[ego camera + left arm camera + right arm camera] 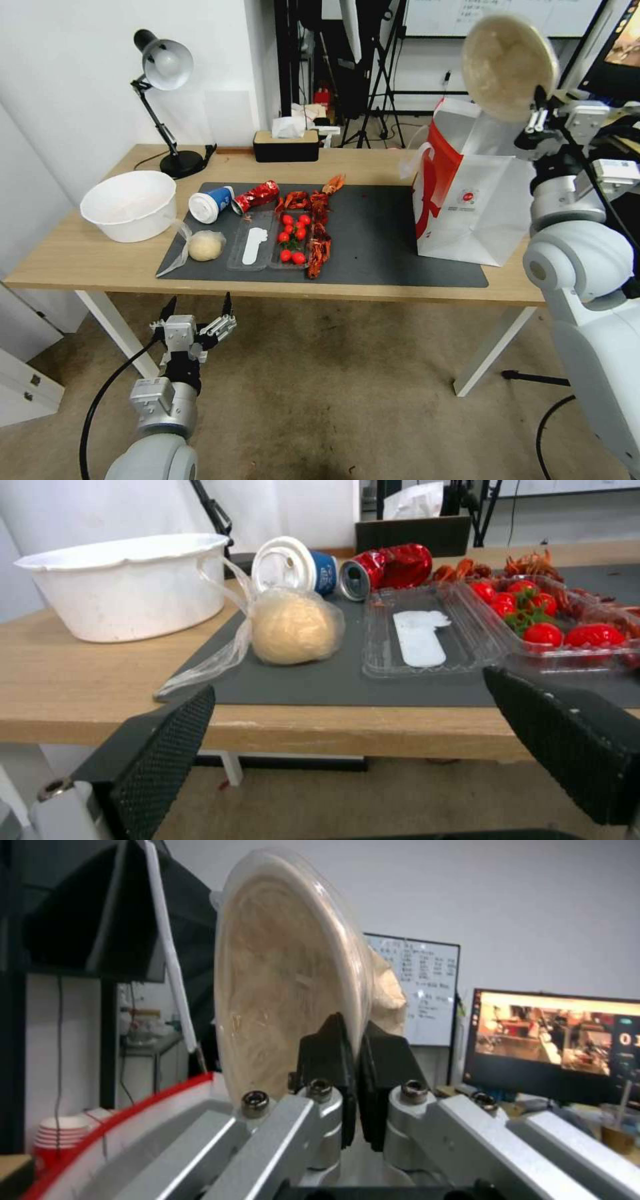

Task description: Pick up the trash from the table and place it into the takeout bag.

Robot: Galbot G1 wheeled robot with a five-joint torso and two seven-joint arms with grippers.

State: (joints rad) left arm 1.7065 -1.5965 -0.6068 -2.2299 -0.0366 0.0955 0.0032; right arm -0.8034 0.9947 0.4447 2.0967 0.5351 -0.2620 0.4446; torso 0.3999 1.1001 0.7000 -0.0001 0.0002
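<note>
Head view, right claw (539,120): clamped on the rim of the beige disposable bowl (510,67), held on edge above the takeout bag (467,200)
Risk, bowl: only a thin rim bite shows in the right wrist view, so the tilted bowl could slip or swing and drop outside the bag's mouth
Risk, bag: it stands unsupported on the table (80,253); a bowl wider than the opening could catch the lip and tip it
Left claw (197,320): fingers apart, idle, below the table edge far from the bag
Clear tray (283,243): holds cherry tomatoes (293,237), well apart from the bag
Clear bag with dough ball (203,245): beyond the tray from the bag
White tub (130,203): farthest from the bag, contents cannot be told
Blue-and-white paper cup (210,202), crushed red can (257,195): lying on the mat
</note>
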